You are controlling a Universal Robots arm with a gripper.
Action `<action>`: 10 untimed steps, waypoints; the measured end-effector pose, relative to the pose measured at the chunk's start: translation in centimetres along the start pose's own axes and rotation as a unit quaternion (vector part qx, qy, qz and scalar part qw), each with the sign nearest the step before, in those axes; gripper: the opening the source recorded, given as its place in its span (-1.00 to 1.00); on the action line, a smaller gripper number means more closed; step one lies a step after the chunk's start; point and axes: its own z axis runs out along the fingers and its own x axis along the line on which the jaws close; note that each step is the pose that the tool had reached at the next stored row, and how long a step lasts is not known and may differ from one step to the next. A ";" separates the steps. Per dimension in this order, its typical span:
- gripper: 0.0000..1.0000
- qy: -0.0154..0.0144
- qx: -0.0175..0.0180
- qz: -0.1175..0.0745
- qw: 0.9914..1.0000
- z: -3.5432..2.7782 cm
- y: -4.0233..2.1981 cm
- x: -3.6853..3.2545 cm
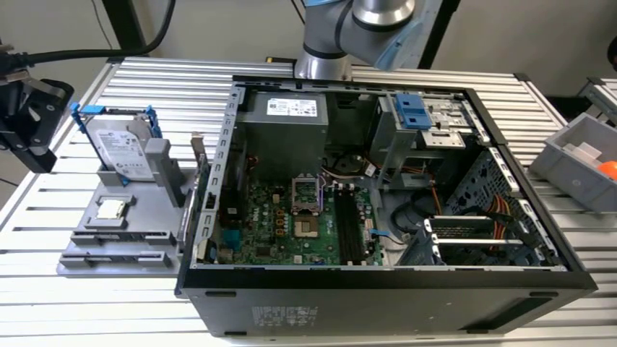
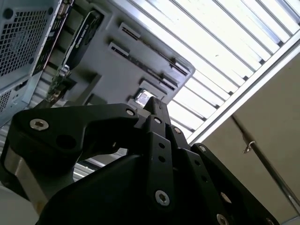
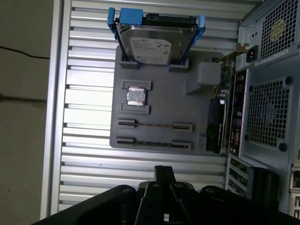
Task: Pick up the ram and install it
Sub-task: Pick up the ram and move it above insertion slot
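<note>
Your fingers [image 2: 156,123] were pressed together on nothing. Ahead of them, well apart, the ram [image 3: 154,125] seemingly stood edge-up in the tray [image 3: 159,101]; pickup and install both remained.

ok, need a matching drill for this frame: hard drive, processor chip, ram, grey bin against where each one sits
1 hard drive
2 processor chip
3 ram
4 grey bin

a on edge in a long holder on the grey tray
b at the exterior view's right, beside the case
c flat on the tray
d upright in a blue frame

Pairs: 1-d, 2-c, 3-a, 4-b
</note>
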 end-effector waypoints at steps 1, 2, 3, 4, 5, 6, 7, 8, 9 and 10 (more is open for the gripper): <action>-1.00 0.000 0.000 -0.001 1.000 0.00 0.00 0.00; -1.00 0.000 0.000 -0.003 1.000 0.00 0.00 0.00; -1.00 0.000 0.000 -0.005 1.000 0.00 0.00 0.00; -1.00 0.000 0.000 -0.006 1.000 0.00 0.00 0.00; -1.00 0.000 0.000 -0.008 1.000 0.00 0.00 0.00; -1.00 0.000 0.000 -0.010 1.000 0.00 0.00 0.00; -1.00 0.001 0.000 -0.012 1.000 0.00 0.00 0.00; -1.00 0.001 0.000 -0.014 1.000 0.00 0.00 0.00; -1.00 0.001 0.000 -0.016 1.000 0.00 0.00 0.00; -1.00 0.001 0.000 -0.018 1.000 0.00 0.00 0.00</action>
